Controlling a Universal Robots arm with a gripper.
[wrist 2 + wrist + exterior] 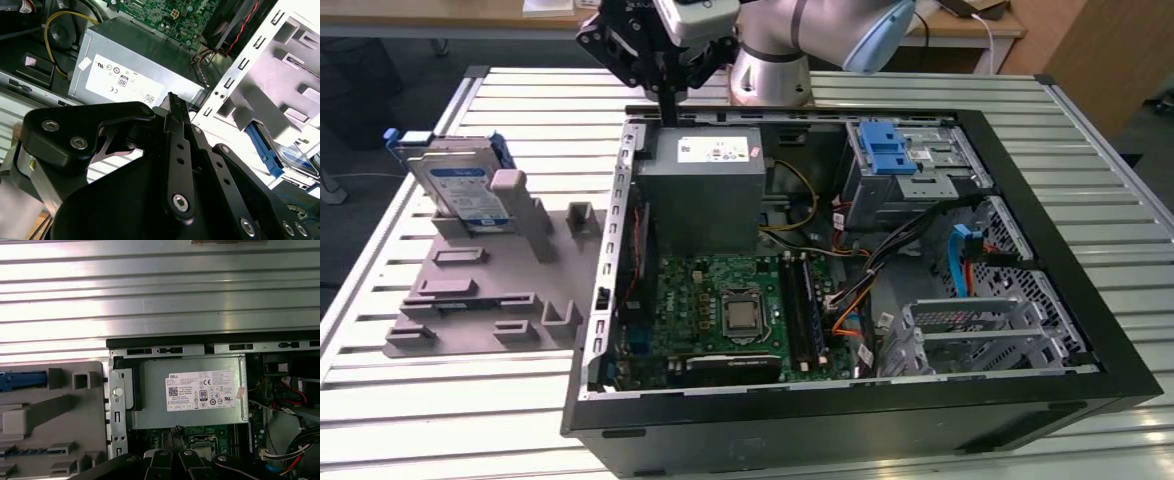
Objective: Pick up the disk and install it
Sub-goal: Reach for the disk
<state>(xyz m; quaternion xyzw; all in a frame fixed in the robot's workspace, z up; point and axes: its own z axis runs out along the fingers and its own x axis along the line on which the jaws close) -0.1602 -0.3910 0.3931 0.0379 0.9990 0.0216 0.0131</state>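
At the gripper (667,112): closed fully, with nothing held between the fingertips. Reads the same in the second wrist view. Hangs pointing straight down over the far edge of the grey metal box (707,185), beside the far rim of the open computer case (1014,170) as the exterior view shows it. Appears to touch nothing. Stands well apart from the disk (464,190), which lies outside the case toward the exterior view's left. Places the case's side wall between gripper and disk. Locates the disk parked on end in the grey holder (480,290) on the slatted table (427,420): leaning slightly back, labelled face toward the exterior camera, long axis close to upright, blue frame at the upper end. Presents that upper end free and unobstructed from above, by judgement. Concerns one arm only, so no choice of hand. Leaves pick-up and installation not yet begun.
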